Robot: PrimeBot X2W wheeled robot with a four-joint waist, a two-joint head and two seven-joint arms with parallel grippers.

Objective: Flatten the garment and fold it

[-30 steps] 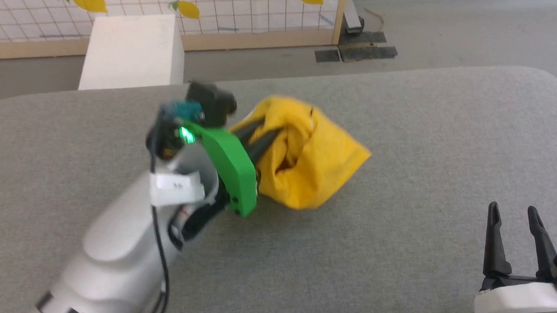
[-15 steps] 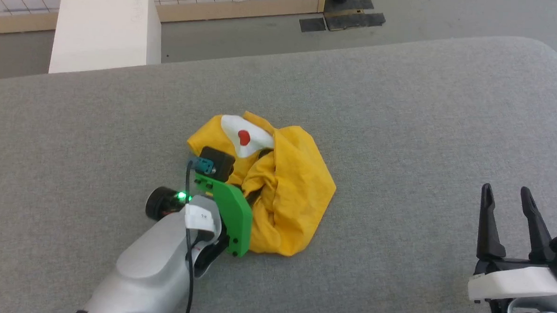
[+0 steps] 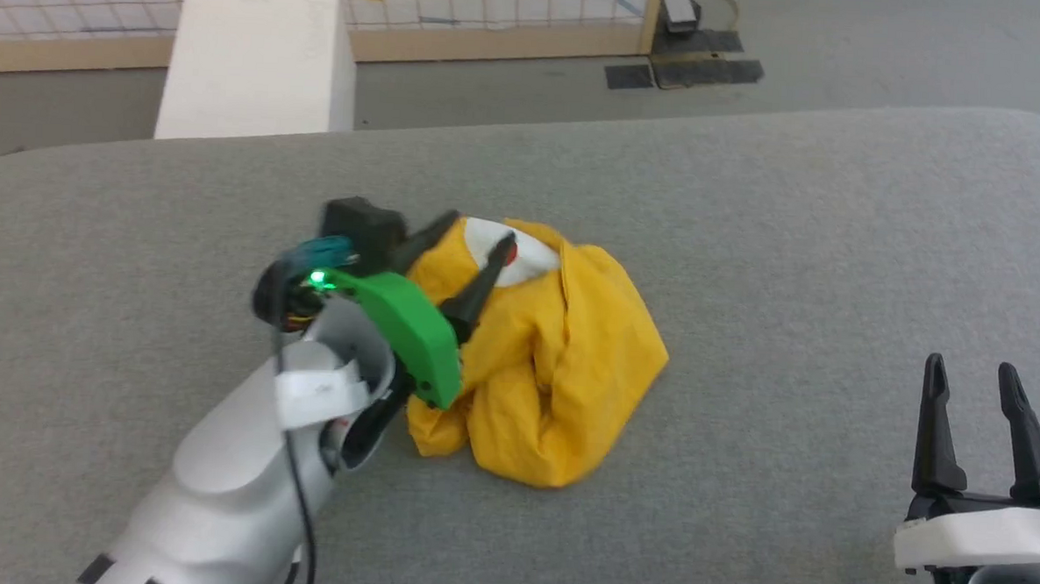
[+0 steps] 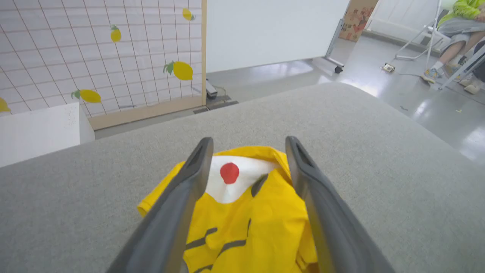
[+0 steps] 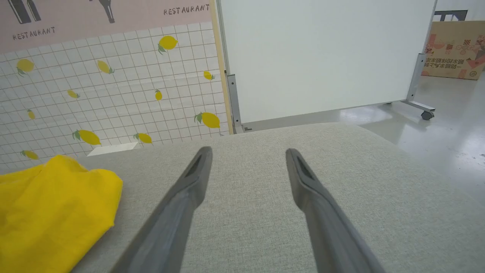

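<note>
A grey fabric-covered surface [image 3: 750, 249], with a rounded corner at two o'clock in the head view, carries the crumpled mustard-yellow garment [image 3: 569, 364]. It lies bunched near the centre, with its white print [image 3: 535, 256] at its twelve o'clock edge.

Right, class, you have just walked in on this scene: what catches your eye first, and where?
A mustard-yellow cotton T-shirt lies crumpled in a heap midway across the grey fabric-covered surface, a red dot on white showing at its far edge. The left gripper, on a bright green bracket, is poised over it with jaws open; the right gripper sits open at the lower right, apart from the shirt.
</note>
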